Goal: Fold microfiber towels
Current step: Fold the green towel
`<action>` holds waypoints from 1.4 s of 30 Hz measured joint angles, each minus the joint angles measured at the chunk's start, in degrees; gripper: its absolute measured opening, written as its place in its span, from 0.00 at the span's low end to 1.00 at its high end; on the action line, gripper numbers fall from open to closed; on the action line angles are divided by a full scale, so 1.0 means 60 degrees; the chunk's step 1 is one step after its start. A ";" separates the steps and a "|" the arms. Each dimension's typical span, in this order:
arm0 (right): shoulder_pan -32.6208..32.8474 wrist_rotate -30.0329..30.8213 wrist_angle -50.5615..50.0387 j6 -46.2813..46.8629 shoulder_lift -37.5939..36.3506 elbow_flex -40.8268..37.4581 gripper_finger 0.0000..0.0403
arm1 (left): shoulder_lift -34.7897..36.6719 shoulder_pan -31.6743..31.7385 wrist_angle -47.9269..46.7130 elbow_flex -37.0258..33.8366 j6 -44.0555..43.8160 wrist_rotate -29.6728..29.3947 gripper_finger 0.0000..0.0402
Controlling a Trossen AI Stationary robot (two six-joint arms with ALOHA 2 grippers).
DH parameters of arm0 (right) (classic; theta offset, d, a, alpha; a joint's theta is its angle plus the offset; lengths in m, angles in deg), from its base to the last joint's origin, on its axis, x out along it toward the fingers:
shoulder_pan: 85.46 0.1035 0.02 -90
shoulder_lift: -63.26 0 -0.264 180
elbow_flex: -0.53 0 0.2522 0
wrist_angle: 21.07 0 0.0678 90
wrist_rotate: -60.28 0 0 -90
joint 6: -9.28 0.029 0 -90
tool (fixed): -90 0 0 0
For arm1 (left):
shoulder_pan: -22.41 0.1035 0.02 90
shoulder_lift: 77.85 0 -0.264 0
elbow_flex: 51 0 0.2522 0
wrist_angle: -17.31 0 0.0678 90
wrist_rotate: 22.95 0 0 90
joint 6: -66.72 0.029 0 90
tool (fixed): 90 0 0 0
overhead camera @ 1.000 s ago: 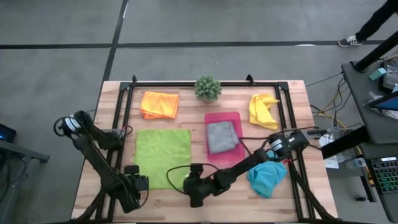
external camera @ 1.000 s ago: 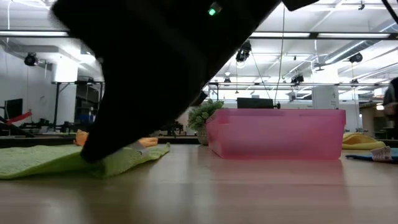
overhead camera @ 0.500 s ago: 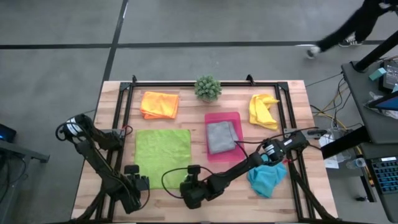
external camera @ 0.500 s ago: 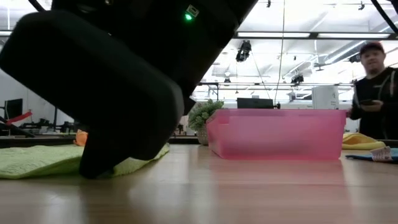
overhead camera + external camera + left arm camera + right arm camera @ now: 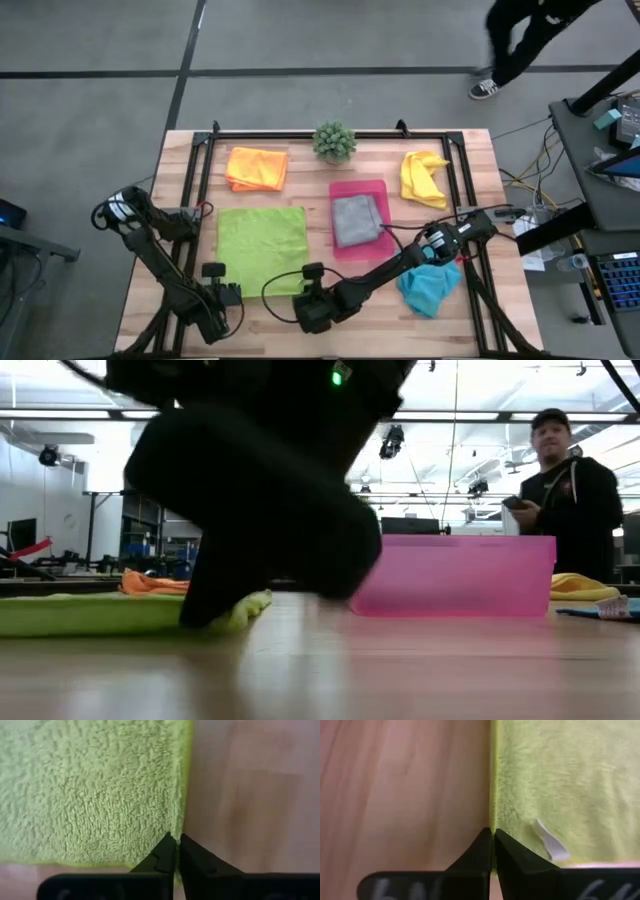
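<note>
The lime green towel [image 5: 262,248] lies spread flat on the near left part of the table. My left gripper [image 5: 222,296] is shut at its near left corner, and my right gripper [image 5: 308,302] is shut at its near right corner. The low view is largely filled by a dark arm standing on the lime green towel [image 5: 100,612]. An orange towel [image 5: 257,167] and a yellow towel [image 5: 423,177] lie at the back. A grey towel [image 5: 357,220] rests on the pink tray [image 5: 372,188]. A turquoise towel [image 5: 430,283] lies crumpled near the right. My left gripper pinches the lime green towel's near edge [image 5: 178,827] between its two fingertips, close to the near left corner. The fingers come down from above. The towel lies flat on the table. My right gripper pinches the towel's near edge [image 5: 494,822] between its two fingertips, close to the near right corner, beside a white label [image 5: 547,841]. The fingers come down from above. The towel lies flat on the table.
A small potted plant [image 5: 334,141] stands at the far edge. A black frame rail [image 5: 330,133] runs around the table. A person [image 5: 570,500] stands beyond the table on the right. Bare wood shows near the front edge.
My right arm has shifted a little toward the table's left edge and stayed at about the same height over the towel's near right corner. A person has walked into view behind the table on the right. The towels have stayed in place.
</note>
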 joint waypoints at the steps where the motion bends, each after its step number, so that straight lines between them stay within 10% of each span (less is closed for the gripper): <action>1: -0.0013 -0.0022 -0.0139 -0.0056 -0.0087 0.0003 0.02 | 0.0193 0.0037 -0.0030 0.0168 -0.0016 0.0088 0.00; 16: -0.0694 0.0015 -0.1236 -0.1940 -0.1575 -0.0022 0.02 | 0.3057 0.0428 -0.1262 0.1089 -0.0599 -0.0477 0.00; 42: -0.3590 -0.1067 0.3528 -0.4184 -0.1640 -0.1591 0.02 | 0.3159 0.0428 -0.4246 -0.0750 -0.3542 -0.0043 0.00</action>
